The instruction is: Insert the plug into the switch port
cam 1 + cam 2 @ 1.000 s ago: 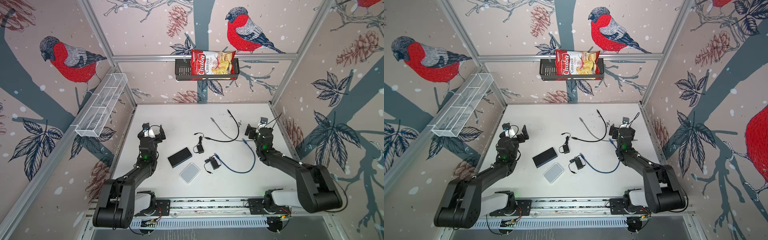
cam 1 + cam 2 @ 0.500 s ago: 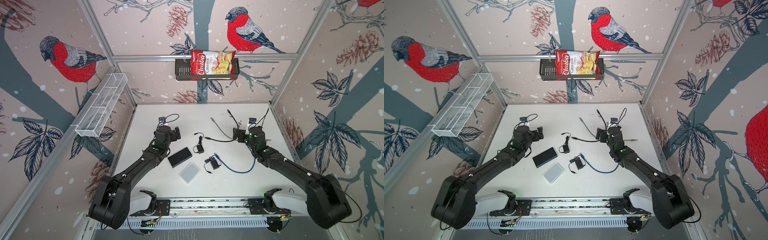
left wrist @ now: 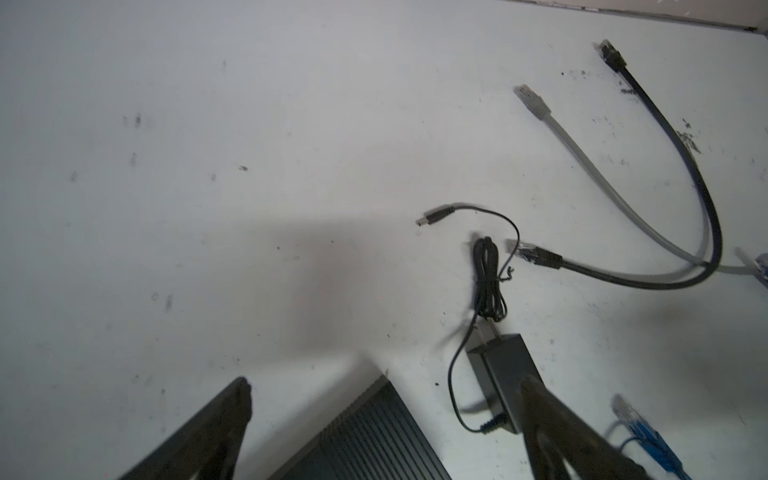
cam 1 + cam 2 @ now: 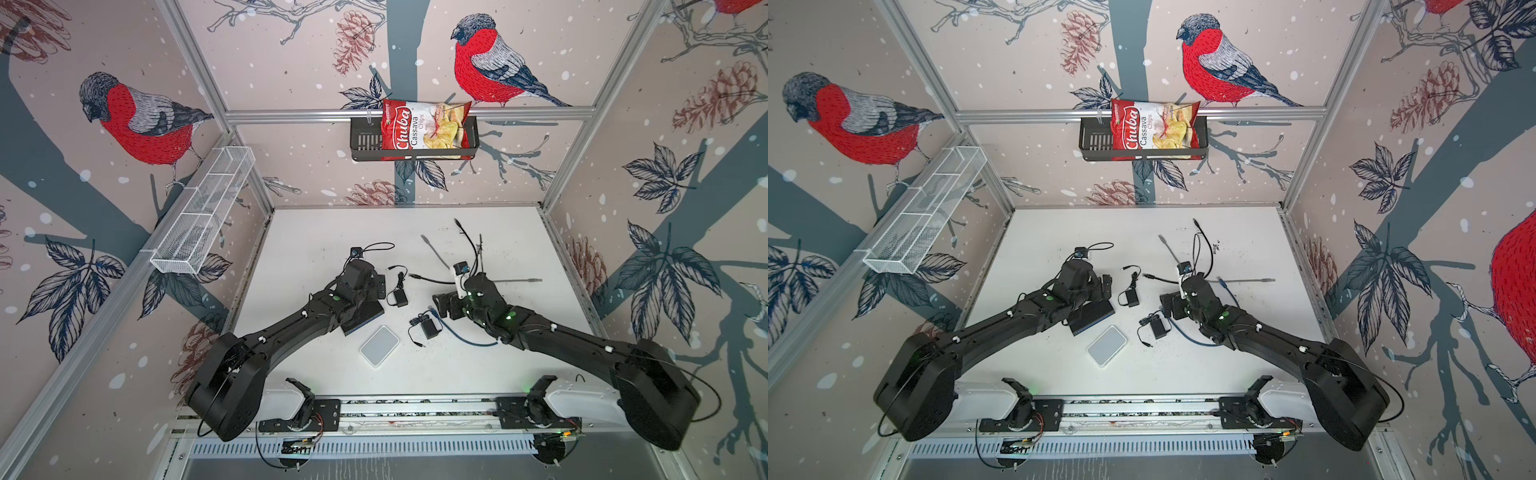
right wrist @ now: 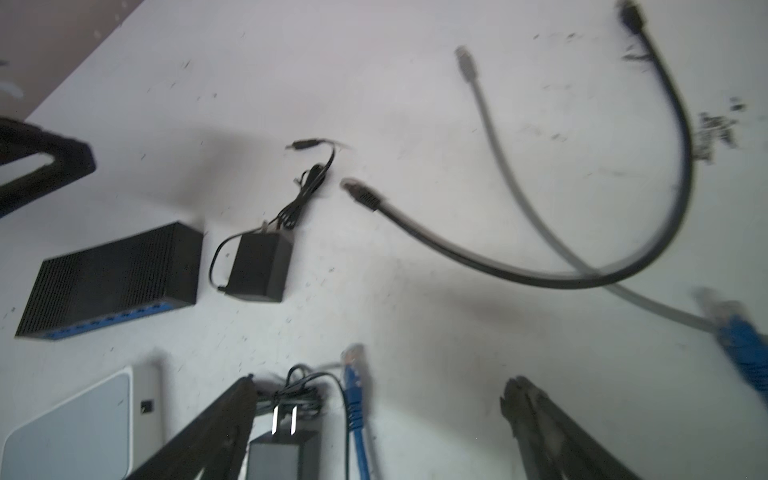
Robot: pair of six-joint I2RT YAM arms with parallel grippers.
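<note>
Both your arms are now reaching in toward the middle of the white tabletop (image 4: 324, 232), away from the side edges where they were sitting a second ago. Your left gripper (image 3: 386, 381) is hovering over one corner of the black ribbed network switch with the blue port strip (image 5: 112, 278), its jaws spread wide and gripping nothing. Your right gripper (image 5: 380, 381) is hanging low, jaws likewise apart and empty. In the right wrist view the clear plug of the blue Ethernet cable (image 5: 353, 361) is lying on the table between its fingers, closer to one finger (image 5: 232, 407) and right beside a dark power adapter with two metal prongs (image 5: 282, 453). In both top views that plug is lying apart from the switch. A flat white box (image 4: 379, 345) is lying near the switch, toward the base rail. A second black adapter (image 4: 397, 299) is resting just beside the switch, while a grey cable (image 3: 602, 176) and a black cable (image 3: 681, 143) are crossing farther back.
</note>
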